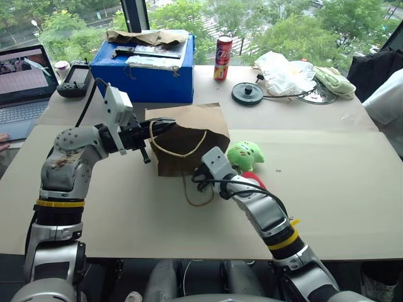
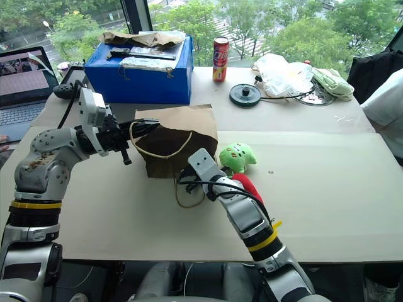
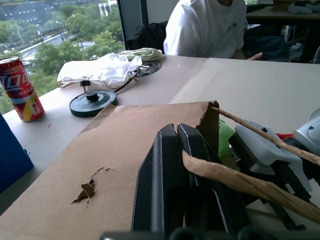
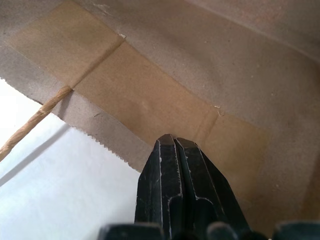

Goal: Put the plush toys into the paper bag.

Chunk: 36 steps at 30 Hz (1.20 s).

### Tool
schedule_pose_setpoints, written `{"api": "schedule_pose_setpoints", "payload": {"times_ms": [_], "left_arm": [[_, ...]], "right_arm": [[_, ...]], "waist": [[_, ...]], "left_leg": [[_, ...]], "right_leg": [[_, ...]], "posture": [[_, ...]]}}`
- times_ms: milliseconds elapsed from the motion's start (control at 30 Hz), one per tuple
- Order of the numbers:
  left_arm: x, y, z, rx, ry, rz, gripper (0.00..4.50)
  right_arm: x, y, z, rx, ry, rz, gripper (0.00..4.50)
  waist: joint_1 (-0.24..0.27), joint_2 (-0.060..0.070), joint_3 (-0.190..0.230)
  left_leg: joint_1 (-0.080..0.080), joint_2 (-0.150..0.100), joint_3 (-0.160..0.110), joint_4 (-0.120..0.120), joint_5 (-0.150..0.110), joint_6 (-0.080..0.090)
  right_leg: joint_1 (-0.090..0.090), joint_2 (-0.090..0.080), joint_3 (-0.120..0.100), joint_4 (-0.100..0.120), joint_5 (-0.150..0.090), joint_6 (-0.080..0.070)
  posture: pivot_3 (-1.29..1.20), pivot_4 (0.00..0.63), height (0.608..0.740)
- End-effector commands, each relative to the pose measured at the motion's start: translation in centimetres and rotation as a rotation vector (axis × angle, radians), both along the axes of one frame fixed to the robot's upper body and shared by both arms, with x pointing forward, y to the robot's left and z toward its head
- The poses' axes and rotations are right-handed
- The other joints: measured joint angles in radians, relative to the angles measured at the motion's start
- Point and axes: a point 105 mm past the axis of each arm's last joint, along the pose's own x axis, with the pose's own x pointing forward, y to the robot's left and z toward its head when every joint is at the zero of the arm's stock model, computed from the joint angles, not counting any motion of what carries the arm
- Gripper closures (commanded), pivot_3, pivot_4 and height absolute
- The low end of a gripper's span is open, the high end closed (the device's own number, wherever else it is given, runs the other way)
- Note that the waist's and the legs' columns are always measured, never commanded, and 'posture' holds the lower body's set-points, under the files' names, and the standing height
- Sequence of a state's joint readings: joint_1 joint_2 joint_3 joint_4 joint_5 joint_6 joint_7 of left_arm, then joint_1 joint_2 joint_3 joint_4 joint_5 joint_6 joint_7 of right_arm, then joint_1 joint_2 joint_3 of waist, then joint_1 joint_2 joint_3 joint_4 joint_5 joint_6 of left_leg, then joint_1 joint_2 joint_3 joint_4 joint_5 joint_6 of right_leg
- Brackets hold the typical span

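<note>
- Table: a wide surface covered in pale cardboard sheets, running up to a window.
- Blue box: stands at the far left of the table, with crumpled brown paper and flat items on its lid.
- Laptop: open at the far left edge, a black handheld controller just beside it.
- Paper bag: brown kraft bag lying on its side at mid-table, its dark mouth turned toward the robot; a small torn hole shows in its upper side. One twine handle loops across the mouth; the other lies on the table in front.
- Left gripper: held level at the bag's upper lip, fingers clenched together on the lip, apparently pinching paper and handle; the exact grip is hard to make out.
- Right gripper: fingers pressed together with nothing between them, tips at the lower lip of the bag's mouth, against the inner paper.
- Person's white sleeve: at the table's right edge.
- White plastic bag: crumpled, far right, beside a pale green cloth.
- Green plush toy: round, on the table just right of the bag, outside it.
- Red chili plush: on the table just in front of the green toy, partly hidden by the right arm.
- Black disc: flat, beyond the bag.
- Red drink can: upright by the window.
</note>
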State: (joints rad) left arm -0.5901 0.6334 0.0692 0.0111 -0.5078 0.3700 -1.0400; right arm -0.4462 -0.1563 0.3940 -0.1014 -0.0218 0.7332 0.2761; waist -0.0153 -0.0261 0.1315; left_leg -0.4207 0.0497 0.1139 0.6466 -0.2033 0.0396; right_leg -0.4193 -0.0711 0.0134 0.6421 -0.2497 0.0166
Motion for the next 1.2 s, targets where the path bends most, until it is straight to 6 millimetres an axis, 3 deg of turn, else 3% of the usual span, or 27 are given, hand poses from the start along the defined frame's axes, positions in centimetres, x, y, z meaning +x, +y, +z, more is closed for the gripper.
{"api": "schedule_pose_setpoints", "payload": {"times_ms": [33,233,400,533,600,700,800,1033,1200], "left_arm": [[0.0,0.0,0.4,0.012,-0.048,0.010,4.50],[0.6,0.3,-0.4,0.040,-0.045,0.044,4.50],[0.8,0.3,-0.3,0.038,-0.048,0.050,4.50],[0.9,0.3,-0.2,0.036,-0.051,0.052,4.50],[0.9,0.3,-0.1,0.031,-0.052,0.053,4.50],[0.9,0.1,0.4,0.013,-0.056,0.048,4.50],[0.9,-0.1,1.0,0.001,-0.064,0.043,4.50],[1.0,-0.1,1.3,0.002,-0.072,0.045,4.50],[0.9,-0.1,1.4,0.003,-0.074,0.047,4.50]], "right_arm": [[-0.8,-0.6,2.7,0.071,-0.024,0.026,4.47],[-2.3,-1.4,6.6,0.201,-0.024,0.056,4.47],[-2.6,-3.3,8.6,0.265,-0.032,0.019,3.10],[-2.0,-6.8,9.9,0.284,-0.048,-0.072,1.63],[-1.5,-8.7,9.8,0.263,-0.048,-0.143,1.02],[-0.6,-11.0,8.2,0.205,-0.008,-0.256,0.03],[0.0,-12.1,6.4,0.161,0.033,-0.335,0.03],[0.8,-11.8,3.8,0.123,0.105,-0.403,0.03],[1.2,-11.1,3.2,0.147,0.135,-0.408,0.03]], "waist": [[0.001,0.000,0.000],[0.002,0.000,0.000],[0.002,0.000,0.000],[0.002,0.000,0.000],[0.004,0.000,0.000],[0.004,0.000,0.000],[0.000,0.000,0.000],[-0.003,0.000,0.000],[0.000,0.000,0.000]], "left_leg": [[0.000,0.000,0.000,0.000,0.000,0.000],[-0.002,0.000,0.000,-0.001,0.000,0.000],[-0.002,0.000,0.000,-0.001,0.000,0.000],[-0.002,0.000,0.000,-0.001,0.000,0.000],[-0.002,-0.001,0.000,-0.001,0.000,0.000],[-0.002,-0.001,0.000,-0.001,0.000,0.000],[-0.001,-0.001,0.000,-0.001,0.000,0.000],[-0.001,0.000,0.000,-0.002,0.000,0.000],[-0.001,-0.001,0.000,-0.002,0.000,0.000]], "right_leg": [[0.000,0.000,0.000,0.000,0.000,0.000],[-0.001,0.000,0.000,0.000,0.000,0.000],[-0.001,0.000,0.000,-0.001,0.000,0.000],[-0.001,0.000,0.000,-0.001,0.000,0.000],[-0.001,0.000,0.000,-0.001,0.000,0.000],[-0.001,-0.001,0.000,-0.002,0.000,0.000],[-0.001,0.000,0.000,-0.002,0.000,0.000],[-0.002,0.000,0.001,-0.002,0.000,0.000],[-0.001,0.000,0.001,-0.002,0.000,0.000]], "posture": [[0.00,0.150,0.739],[0.00,0.150,0.739],[0.00,0.150,0.739],[0.00,0.150,0.739],[0.00,0.150,0.739],[0.00,0.150,0.739],[0.00,0.150,0.739],[0.00,0.150,0.739],[0.00,0.150,0.739]]}}
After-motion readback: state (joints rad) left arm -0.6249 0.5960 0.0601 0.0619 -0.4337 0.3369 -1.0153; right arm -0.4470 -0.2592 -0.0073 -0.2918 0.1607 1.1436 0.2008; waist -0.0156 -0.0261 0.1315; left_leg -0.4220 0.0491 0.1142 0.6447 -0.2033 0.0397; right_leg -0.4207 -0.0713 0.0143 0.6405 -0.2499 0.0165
